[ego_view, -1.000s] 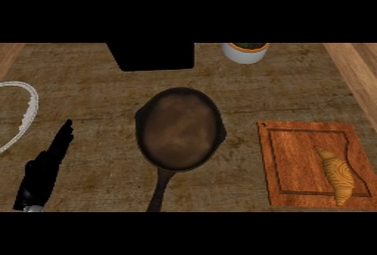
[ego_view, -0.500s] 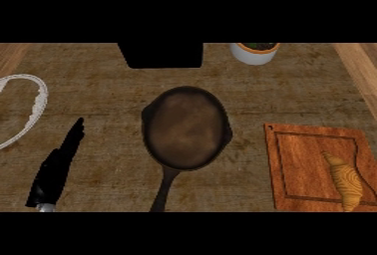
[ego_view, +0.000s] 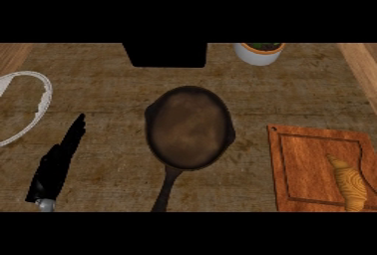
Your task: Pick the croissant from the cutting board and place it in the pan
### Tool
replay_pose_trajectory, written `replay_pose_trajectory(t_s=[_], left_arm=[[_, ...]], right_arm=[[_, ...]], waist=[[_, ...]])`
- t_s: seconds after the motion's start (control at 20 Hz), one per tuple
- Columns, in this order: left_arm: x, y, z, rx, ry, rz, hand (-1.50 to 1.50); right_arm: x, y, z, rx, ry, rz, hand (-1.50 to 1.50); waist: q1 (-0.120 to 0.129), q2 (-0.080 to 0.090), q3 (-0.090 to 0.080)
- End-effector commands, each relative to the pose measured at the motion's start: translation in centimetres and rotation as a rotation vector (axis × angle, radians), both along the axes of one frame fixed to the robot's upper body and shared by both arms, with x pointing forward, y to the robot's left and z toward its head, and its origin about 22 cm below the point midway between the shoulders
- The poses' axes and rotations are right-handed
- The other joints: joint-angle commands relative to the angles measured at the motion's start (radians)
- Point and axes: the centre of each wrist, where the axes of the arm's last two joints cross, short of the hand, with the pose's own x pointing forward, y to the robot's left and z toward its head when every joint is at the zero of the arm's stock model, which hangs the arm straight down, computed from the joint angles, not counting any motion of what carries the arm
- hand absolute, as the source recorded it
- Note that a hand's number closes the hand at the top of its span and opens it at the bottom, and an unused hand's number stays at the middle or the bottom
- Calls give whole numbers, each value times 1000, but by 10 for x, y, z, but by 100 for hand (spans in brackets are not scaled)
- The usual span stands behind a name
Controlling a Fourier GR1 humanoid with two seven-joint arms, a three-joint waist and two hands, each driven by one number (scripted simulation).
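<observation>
While the golden, ridged croissant (ego_view: 350, 187) lies at the lower right edge of the reddish wooden cutting board (ego_view: 309, 164), the dark oval cast-iron pan (ego_view: 189, 127) sits mid-desk, handle toward the lower edge, a strip of bare brown desk (ego_view: 250, 94) between them. Left hand (ego_view: 57, 162), lower left, shows straight fingers holding nothing; the right hand is out of view.

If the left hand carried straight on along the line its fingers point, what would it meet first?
The left hand points up and slightly right. Only bare counter lies ahead; it would pass right of the white rim and left of the pan, though height is unclear.
</observation>
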Motion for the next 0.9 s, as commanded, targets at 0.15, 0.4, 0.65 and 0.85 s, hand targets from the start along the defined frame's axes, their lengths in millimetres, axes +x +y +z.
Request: replay_pose_trajectory(t_s=[0.15, 0.4, 0.65, 0.85], left_arm=[[-6, 6, 3, 0, 5, -6, 0], [0, -3, -3, 18, -5, 6, 0], [6, -8, 6, 8, 2, -12, 0], [1, 0, -4, -7, -9, 18, 0]], right_arm=[[28, 8, 2, -59, 181, 26, -150], [43, 38, -20, -107, 332, 26, -150], [52, 48, -28, -141, 391, 50, -150], [55, 57, -46, -112, 421, 62, -150]], waist=[[0, 0, 0], [3, 1, 0], [1, 0, 0], [-4, -1, 0]])
